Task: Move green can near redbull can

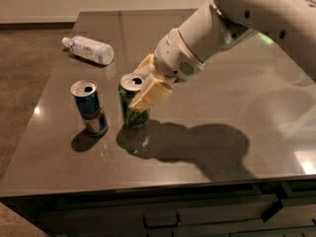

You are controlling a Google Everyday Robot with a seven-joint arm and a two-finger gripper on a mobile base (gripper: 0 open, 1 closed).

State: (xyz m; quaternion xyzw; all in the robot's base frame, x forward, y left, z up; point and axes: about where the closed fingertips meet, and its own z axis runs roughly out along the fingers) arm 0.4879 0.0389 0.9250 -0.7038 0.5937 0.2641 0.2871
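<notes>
so the gripper point(139, 86) is over the left part of the bench point(217, 102) with its tan fingers point(153, 90) pinched on the green can point(131, 116), which is upright just beside the redbull can point(89, 108) without touching it, plastic bottle point(89, 50) lying farther back

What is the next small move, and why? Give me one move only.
Probably open the hand and let go. It holds the green can by its upper part, and the can appears to stand upright on the table just beside the redbull can, a narrow gap between them, not touching. That looks near enough; pushing further left risks knocking the redbull can over.
</notes>
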